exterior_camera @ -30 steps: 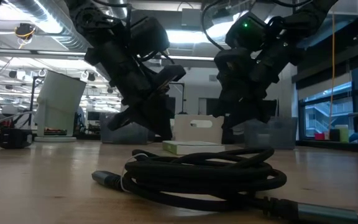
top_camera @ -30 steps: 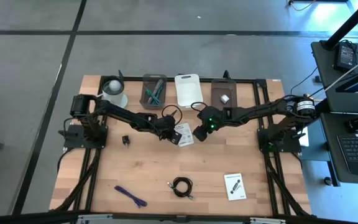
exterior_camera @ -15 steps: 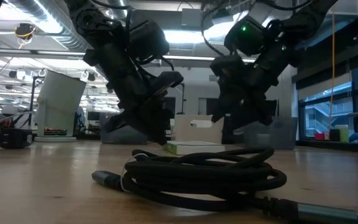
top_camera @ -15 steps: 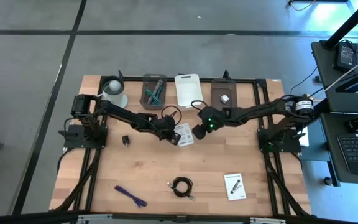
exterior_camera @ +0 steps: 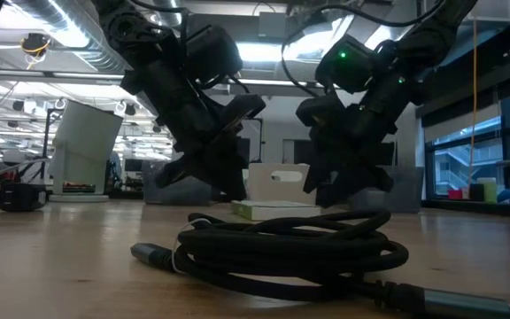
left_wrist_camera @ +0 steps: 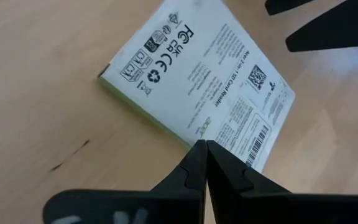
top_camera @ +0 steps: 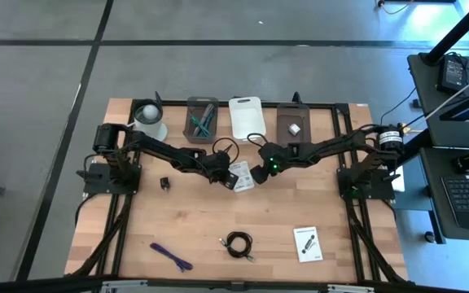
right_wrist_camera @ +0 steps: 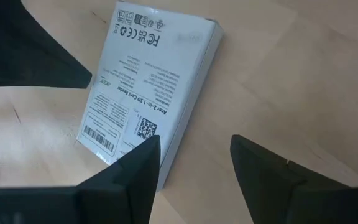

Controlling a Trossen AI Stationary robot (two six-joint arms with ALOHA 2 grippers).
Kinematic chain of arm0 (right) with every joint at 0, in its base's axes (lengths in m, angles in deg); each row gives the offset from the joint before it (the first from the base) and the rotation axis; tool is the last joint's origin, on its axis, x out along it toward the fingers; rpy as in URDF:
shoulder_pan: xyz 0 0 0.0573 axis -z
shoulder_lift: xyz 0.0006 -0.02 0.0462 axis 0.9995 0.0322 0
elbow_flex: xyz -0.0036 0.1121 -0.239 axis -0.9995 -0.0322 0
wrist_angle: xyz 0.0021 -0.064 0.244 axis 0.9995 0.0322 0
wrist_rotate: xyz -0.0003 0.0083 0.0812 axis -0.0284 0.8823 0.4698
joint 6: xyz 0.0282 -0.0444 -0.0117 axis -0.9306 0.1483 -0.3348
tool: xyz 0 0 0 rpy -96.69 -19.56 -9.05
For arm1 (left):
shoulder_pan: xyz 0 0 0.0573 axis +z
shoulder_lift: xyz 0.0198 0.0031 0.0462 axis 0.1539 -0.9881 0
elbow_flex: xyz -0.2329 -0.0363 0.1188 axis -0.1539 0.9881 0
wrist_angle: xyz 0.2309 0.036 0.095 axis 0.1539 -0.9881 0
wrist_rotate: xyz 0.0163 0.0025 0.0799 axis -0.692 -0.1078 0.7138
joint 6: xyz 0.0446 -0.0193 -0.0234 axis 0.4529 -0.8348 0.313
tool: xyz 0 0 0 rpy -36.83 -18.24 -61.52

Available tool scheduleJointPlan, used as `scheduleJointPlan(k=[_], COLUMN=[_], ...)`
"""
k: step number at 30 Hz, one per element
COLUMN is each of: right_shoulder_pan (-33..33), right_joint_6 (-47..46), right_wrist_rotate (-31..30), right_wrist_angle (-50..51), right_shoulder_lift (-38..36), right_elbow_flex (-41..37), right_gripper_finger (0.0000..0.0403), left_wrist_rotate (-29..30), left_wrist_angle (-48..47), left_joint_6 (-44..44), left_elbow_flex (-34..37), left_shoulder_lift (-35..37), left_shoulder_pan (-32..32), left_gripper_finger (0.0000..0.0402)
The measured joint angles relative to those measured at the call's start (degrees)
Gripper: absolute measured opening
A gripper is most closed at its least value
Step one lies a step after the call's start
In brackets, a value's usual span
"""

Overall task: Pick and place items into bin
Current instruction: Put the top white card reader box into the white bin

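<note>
A white printed box-like card (top_camera: 241, 176) lies flat on the wooden table between my two grippers, and also shows in the low view (exterior_camera: 273, 210). My left gripper (top_camera: 223, 172) is shut, with its tips (left_wrist_camera: 205, 146) at the card's long edge. My right gripper (top_camera: 256, 174) is open at the card's other side (right_wrist_camera: 194, 149). A second card (top_camera: 306, 242), a coiled black cable (top_camera: 238, 243), a purple stick (top_camera: 171, 256) and a tiny black block (top_camera: 164, 183) lie on the table. Teal tools sit in a grey bin (top_camera: 202, 119). My left gripper comes slanting down from the table's left, and its shut fingertips meet the card's long side edge (left_wrist_camera: 182, 135) near its middle. The card lies flat on the table. My right gripper has one finger (right_wrist_camera: 143, 163) over the card's side edge (right_wrist_camera: 168, 154); whether it touches, I cannot tell.
At the far edge stand a round tub with a white top (top_camera: 148, 120), a white board (top_camera: 245, 116) and a second grey bin (top_camera: 293, 122) holding a small whitish piece. The near half of the table has wide gaps between the loose items.
My right gripper has moved toward the table's left and slightly down, closing in on the card, still open. My left gripper has stayed shut at the card's other side. The card has not visibly moved.
</note>
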Motion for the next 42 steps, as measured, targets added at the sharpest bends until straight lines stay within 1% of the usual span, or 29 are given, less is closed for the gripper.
scheduleJointPlan(k=[9,21,30,34,42], right_shoulder_pan=[0.00,-0.02,-0.11,-0.30,-1.36], right_joint_6=[0.50,0.39,0.24,0.24,0.34], right_wrist_rotate=[0.03,0.57,4.77,5.19,6.02], right_wrist_angle=[-0.01,-0.75,-7.01,-7.87,-12.61], right_shoulder_lift=[0.00,-0.02,-0.11,-0.11,0.34], right_elbow_flex=[0.00,0.00,0.00,0.00,0.00], right_gripper_finger=[0.0200,0.0200,0.0200,0.0200,0.0196], left_wrist_rotate=[1.07,-0.10,-0.36,-0.36,-0.39], left_wrist_angle=[0.09,0.15,-0.21,-0.21,1.13], left_joint_6=[0.83,0.48,0.60,0.64,0.62], left_elbow_flex=[0.00,-0.11,-0.05,-0.05,0.11], left_shoulder_lift=[-0.98,-1.55,-1.64,-1.64,-1.83], left_shoulder_pan=[0.45,0.87,0.87,0.87,0.85], left_gripper_finger=[0.0003,0.0003,0.0003,0.0003,0.0003])
